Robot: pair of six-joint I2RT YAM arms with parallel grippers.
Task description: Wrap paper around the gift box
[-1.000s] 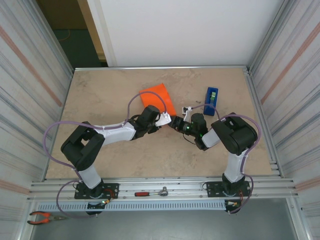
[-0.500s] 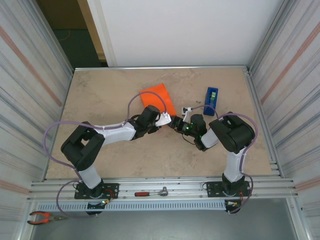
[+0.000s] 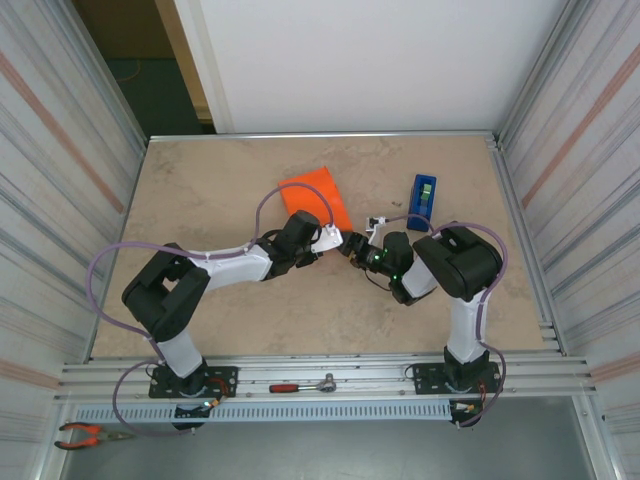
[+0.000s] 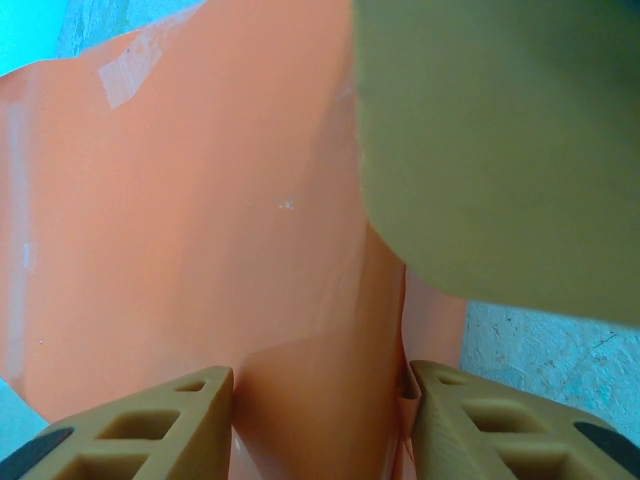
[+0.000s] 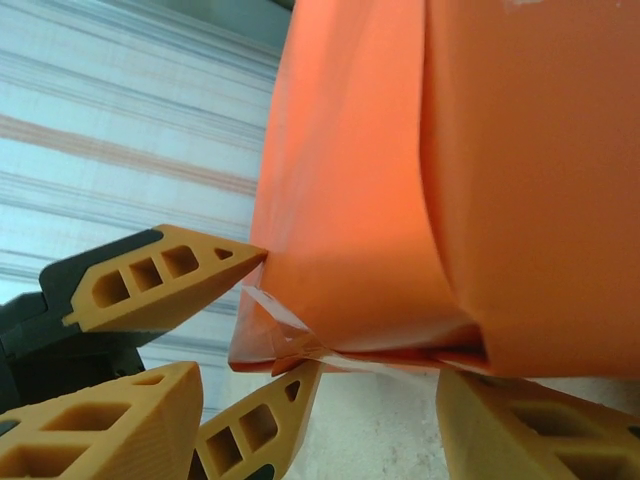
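The left tool [image 4: 320,400] stands about half open, and a fold of the orange paper [image 4: 200,230] fills the gap between its fingers, so it grips the paper. The right tool [image 5: 320,385] is open wide: one of its fingers [image 5: 100,420] hangs clear to the left of the paper, the other sits right under the parcel's lower edge, and it holds nothing. The left wrist view shows a strip of clear tape [image 4: 125,75] stuck on the paper's far left part, and a blurred tan shape looming at upper right. The right wrist view shows the paper folded into a boxy parcel, with the left tool's two fingertips pinching its taped lower left corner from above and below. The box is hidden inside the paper. From above, both tools meet at the near right corner of the parcel, which lies at the middle of the beige tabletop [image 3: 200,200]. A blue dispenser [image 3: 423,200] stands near it to the right. Striped, curtain-like walls [image 3: 50,150] close the left and right sides, and a white wall [image 3: 380,60] stands at the far side. On the near rail lies a ratchet [image 3: 303,385], and red-handled pliers [image 3: 88,434] lie at the near left.
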